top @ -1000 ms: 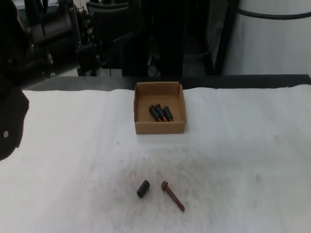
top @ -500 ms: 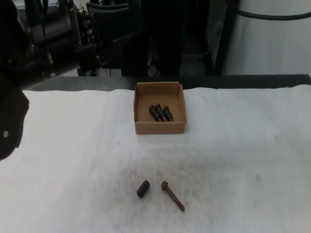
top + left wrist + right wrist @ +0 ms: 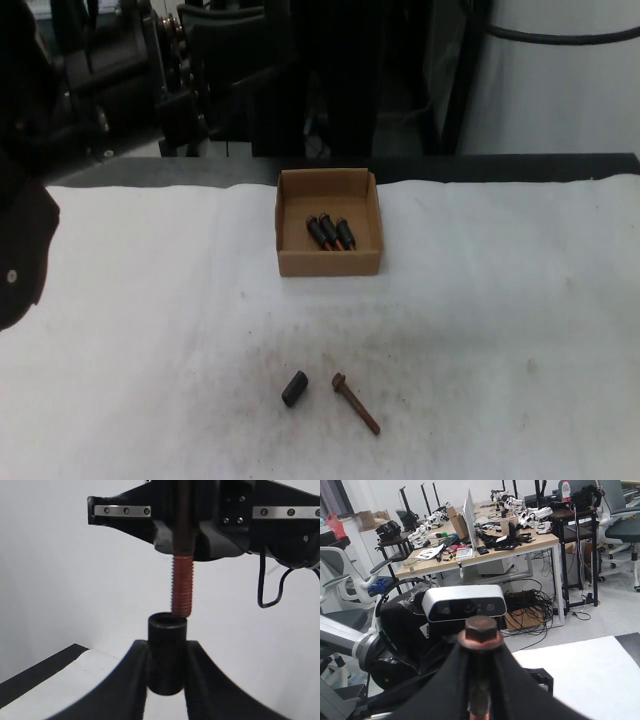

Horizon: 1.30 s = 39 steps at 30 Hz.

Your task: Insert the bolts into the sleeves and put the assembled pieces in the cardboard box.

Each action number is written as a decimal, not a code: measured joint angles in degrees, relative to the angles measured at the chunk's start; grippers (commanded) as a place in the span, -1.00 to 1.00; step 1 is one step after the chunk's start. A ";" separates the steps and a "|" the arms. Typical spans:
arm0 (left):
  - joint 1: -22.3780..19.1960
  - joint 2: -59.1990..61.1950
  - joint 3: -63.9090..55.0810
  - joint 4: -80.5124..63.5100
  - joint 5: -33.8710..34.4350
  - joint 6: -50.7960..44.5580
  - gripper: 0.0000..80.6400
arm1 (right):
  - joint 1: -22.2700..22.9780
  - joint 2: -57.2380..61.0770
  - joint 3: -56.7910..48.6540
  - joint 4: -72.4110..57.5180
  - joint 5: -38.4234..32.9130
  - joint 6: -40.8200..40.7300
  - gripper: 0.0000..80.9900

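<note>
While clamping the black sleeve (image 3: 167, 652) upright by its lower wall in the closed left gripper (image 3: 166, 680), keep its mouth free. Probably stiff, light and smooth, so liable to slip. Held below its head in the closed right gripper (image 3: 480, 672): rusty bolt (image 3: 182, 587), tip at that mouth.

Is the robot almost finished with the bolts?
Three assembled pieces already lie in the cardboard box. The left pincer holds a sleeve, the right pincer a bolt, tip at the sleeve's mouth. A loose sleeve and loose bolt wait on the bench.
</note>
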 measured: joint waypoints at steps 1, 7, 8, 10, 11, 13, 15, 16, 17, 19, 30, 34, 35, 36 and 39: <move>0.00 0.00 0.00 0.00 0.00 0.00 -0.99 | 0.00 0.00 0.00 0.00 0.00 0.00 -0.98; 0.00 0.00 -0.15 0.00 0.00 0.00 -0.99 | -0.01 0.00 0.00 0.00 0.00 0.00 -0.98; 0.00 0.00 -0.31 0.00 0.00 0.00 -0.99 | -0.01 0.00 0.00 0.00 0.00 0.00 -0.98; 0.00 0.00 -0.60 0.17 0.10 0.00 -0.99 | -0.01 0.00 0.00 -0.22 -0.14 0.00 -0.98; 0.00 0.00 -0.81 0.33 0.21 0.00 -0.99 | -0.01 0.00 0.00 -0.24 -0.14 0.00 -0.98; 0.00 0.00 -1.30 0.64 0.45 -0.05 -0.99 | -0.01 -0.14 0.00 -0.44 -0.14 0.00 -0.98; 0.00 0.32 -1.79 0.91 0.73 -0.05 -0.99 | -0.01 -0.14 0.00 -0.43 -0.14 0.00 -0.98; 0.00 0.41 -1.90 0.88 0.83 -0.05 -0.99 | -0.01 -0.14 0.00 -0.43 -0.14 0.00 -0.98; 0.00 0.41 -1.97 0.88 0.78 -0.23 -0.99 | -0.01 -0.14 0.00 -0.51 -0.14 0.00 -0.98; 0.00 0.50 -1.94 0.88 0.78 -0.79 -0.99 | -0.01 -0.14 0.00 -0.51 -0.14 0.00 -0.98; 0.00 0.50 -1.94 0.88 1.22 -1.30 -0.99 | -0.01 -0.14 0.00 -0.57 -0.14 -0.13 -0.98; 0.00 0.50 -1.94 0.88 1.83 -1.30 -0.99 | -0.01 -0.14 0.00 -0.57 -0.14 -0.13 -0.98; 0.00 0.50 -2.05 0.88 1.84 -1.30 -0.99 | -0.01 -0.14 0.00 -0.57 -0.14 -0.13 -0.98; 0.00 0.50 -2.03 0.88 1.95 -1.30 -0.99 | -0.01 -0.14 0.00 -0.57 -0.14 -0.13 -0.98; 0.00 0.50 -2.03 0.88 1.91 -1.30 -0.99 | -0.01 -0.14 0.00 -0.57 -0.14 -0.13 -0.98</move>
